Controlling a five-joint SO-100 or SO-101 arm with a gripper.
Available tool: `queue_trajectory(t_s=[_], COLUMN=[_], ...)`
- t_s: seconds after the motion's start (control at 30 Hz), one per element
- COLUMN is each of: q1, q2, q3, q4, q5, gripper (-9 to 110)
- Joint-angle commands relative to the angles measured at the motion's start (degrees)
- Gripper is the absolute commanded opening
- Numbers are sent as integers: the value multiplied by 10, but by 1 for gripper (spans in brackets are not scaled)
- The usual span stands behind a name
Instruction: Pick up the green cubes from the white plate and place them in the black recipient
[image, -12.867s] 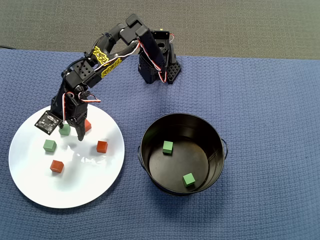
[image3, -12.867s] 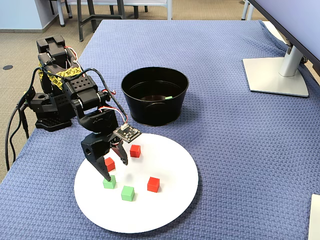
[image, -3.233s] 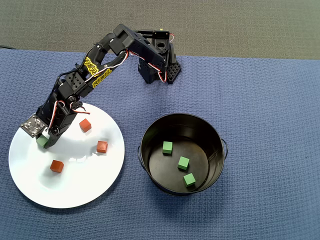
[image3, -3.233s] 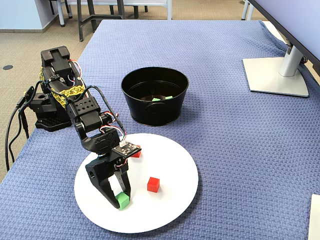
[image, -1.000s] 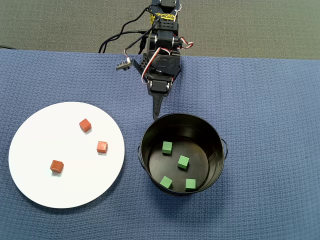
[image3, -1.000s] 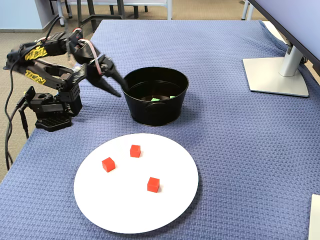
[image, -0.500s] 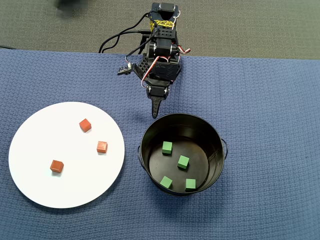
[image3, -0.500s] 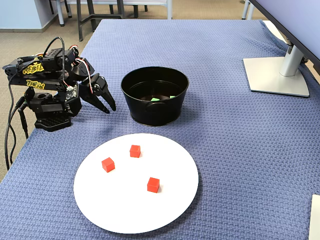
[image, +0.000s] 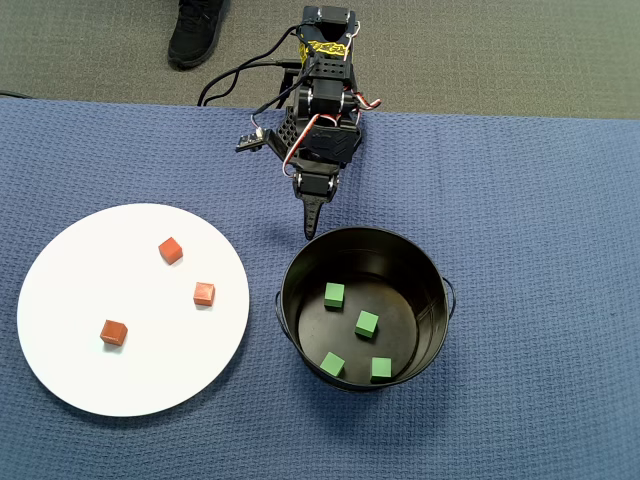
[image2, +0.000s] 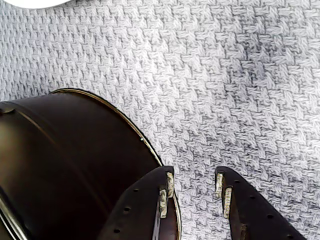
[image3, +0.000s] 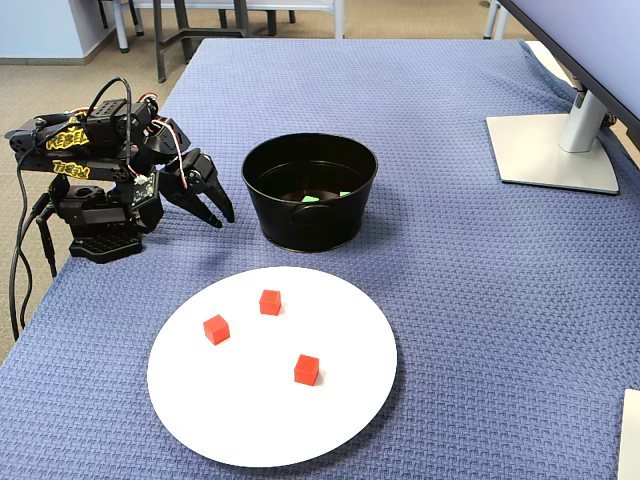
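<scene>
In the overhead view all four green cubes (image: 337, 295) lie scattered, each turned its own way, on the floor of the black recipient (image: 295, 325) at lower centre, while the white plate (image: 60, 345) at lower left carries only three red-orange cubes (image: 171, 250). The claw (image: 309, 230) points down the frame at the recipient's upper rim with bare blue surface (image: 540, 200) open to its right; in the wrist view its fingers (image2: 167, 186) stand slightly parted, released and empty. In the fixed view the recipient's near wall hides most of the cubes, leaving only green slivers, and a monitor stand (image3: 555, 150) sits at upper right.
</scene>
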Motion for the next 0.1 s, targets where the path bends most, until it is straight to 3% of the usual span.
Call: queue_trajectory(t_s=[0.0, 0.07], q1=[2, 0], q2=[4, 4], q3=[-2, -3], q4=[-14, -11], q5=[1, 1], gripper=[0, 0])
